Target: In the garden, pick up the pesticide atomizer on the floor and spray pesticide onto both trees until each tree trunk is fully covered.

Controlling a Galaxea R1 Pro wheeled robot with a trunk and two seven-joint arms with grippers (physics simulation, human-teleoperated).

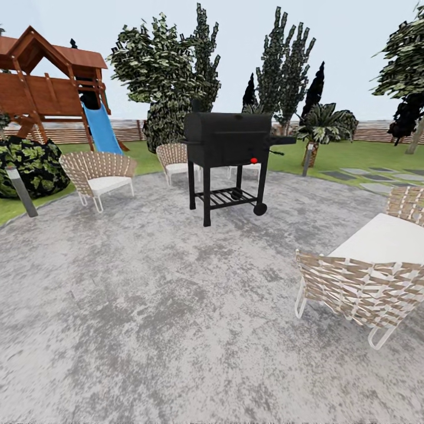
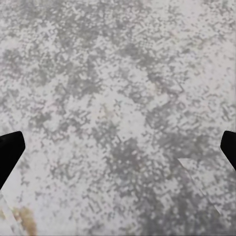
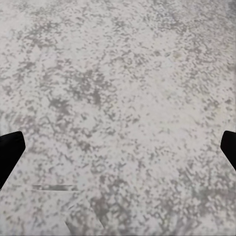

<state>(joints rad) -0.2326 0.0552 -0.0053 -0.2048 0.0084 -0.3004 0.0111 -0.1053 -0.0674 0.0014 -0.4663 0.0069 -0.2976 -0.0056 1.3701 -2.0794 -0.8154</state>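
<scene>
Ground: a wide patio [image 1: 147, 306] of mottled grey and white stone takes up the lower two thirds of the head view.
Grill: a black barbecue grill [image 1: 229, 144] on a wheeled stand sits just above the centre of the frame, with a small red spot [image 1: 254, 160] on its front.
Chairs: one woven chair [image 1: 97, 174] with a white cushion at left of the grill, a second [image 1: 175, 160] just behind the grill's left side, and a larger woven seat [image 1: 368, 271] at the right edge.
Playhouse: a brown wooden playhouse [image 1: 47, 82] with a blue slide [image 1: 103, 129] in the upper left corner.
Garden edge: green lawn [image 1: 353, 154] and a brown slat fence [image 1: 383, 131] run across the upper right; flat stepping slabs [image 1: 377, 175] lie in the grass there.
Trees: leafy and dark narrow trees [image 1: 165, 76] stand behind the grill; a short palm [image 1: 318, 126] is at right of it.
Pesticide atomizer: I cannot pick it out anywhere in these frames.
Left gripper [image 2: 118, 152]: black fingertips [image 2: 10, 152] at both side edges of the left wrist view, spread wide, nothing between them, over speckled stone.
Right gripper [image 3: 118, 152]: fingertips [image 3: 10, 155] likewise far apart and released, over the same stone.
</scene>
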